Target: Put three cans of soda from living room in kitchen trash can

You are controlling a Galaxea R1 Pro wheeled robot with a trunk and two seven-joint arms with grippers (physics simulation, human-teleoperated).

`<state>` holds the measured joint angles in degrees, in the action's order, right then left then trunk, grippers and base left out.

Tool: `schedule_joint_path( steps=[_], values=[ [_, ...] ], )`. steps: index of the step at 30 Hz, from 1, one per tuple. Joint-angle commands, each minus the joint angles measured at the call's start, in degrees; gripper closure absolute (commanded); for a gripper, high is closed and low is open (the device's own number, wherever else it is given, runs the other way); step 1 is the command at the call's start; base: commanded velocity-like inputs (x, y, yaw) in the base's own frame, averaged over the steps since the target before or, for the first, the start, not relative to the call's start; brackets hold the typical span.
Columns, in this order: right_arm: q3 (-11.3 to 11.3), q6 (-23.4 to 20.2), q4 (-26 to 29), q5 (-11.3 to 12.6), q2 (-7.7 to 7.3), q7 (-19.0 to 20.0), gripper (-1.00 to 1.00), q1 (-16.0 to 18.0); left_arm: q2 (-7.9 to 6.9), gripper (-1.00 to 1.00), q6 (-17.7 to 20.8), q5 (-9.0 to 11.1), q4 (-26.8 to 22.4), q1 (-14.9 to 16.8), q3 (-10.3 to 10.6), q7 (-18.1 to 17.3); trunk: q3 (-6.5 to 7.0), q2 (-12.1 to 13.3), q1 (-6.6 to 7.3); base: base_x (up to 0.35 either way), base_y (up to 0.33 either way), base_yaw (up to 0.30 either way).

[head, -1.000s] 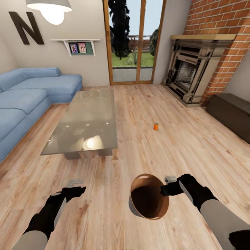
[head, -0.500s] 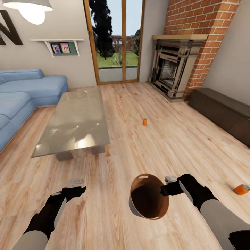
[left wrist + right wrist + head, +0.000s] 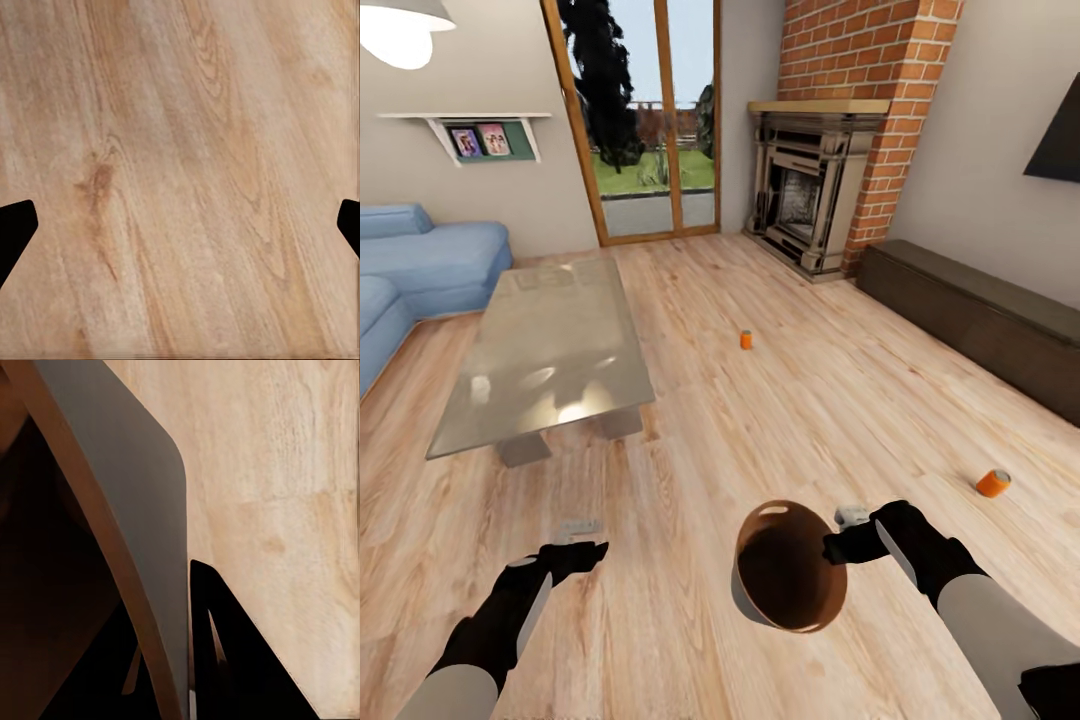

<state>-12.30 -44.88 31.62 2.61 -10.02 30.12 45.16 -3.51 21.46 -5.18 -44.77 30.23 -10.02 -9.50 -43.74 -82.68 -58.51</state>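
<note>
Living-room floor [image 3: 810, 420] holds two orange cans, one far [image 3: 746, 340], one right [image 3: 992, 483], while the right end effector [image 3: 838, 545] pinches the bin [image 3: 788, 566] rim, left end effector [image 3: 582, 553] apparently spread; next, approach a can.

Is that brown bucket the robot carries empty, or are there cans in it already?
Empty, as far as shows: the bucket has only its dark brown inside. Two orange cans sit on the floor.

One soda can [image 3: 746, 340] lies right of the coffee table [image 3: 540, 350], another [image 3: 992, 483] farther right.
</note>
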Motion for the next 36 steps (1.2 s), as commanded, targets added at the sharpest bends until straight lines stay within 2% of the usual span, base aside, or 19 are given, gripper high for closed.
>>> schedule_joint_path(
  steps=[1, 27, 36],
  values=[
    [0.09, -0.38, 0.02, 1.34, 0.01, 0.29, 1.00, 0.02, 0.00, -1.00, -0.01, 0.00, 0.08, 0.00, 0.00, 0.00, 0.00, 0.00, 0.00, -0.242, 0.024, -0.251],
    [0.09, -0.30, 0.02, 1.34, 0.09, 0.29, 1.00, 0.02, 0.08, -1.00, -0.02, 0.00, 0.21, 0.01, 0.00, 0.01, 0.00, 0.00, 0.00, -0.233, 0.002, -0.249],
    [0.09, -0.30, -0.08, 1.34, 0.09, 0.29, 1.00, 0.02, 0.00, -1.00, -0.32, 0.02, 0.21, -0.01, 0.00, 0.01, 0.00, 0.00, 0.00, -0.095, 0.000, -0.053]
  ],
)
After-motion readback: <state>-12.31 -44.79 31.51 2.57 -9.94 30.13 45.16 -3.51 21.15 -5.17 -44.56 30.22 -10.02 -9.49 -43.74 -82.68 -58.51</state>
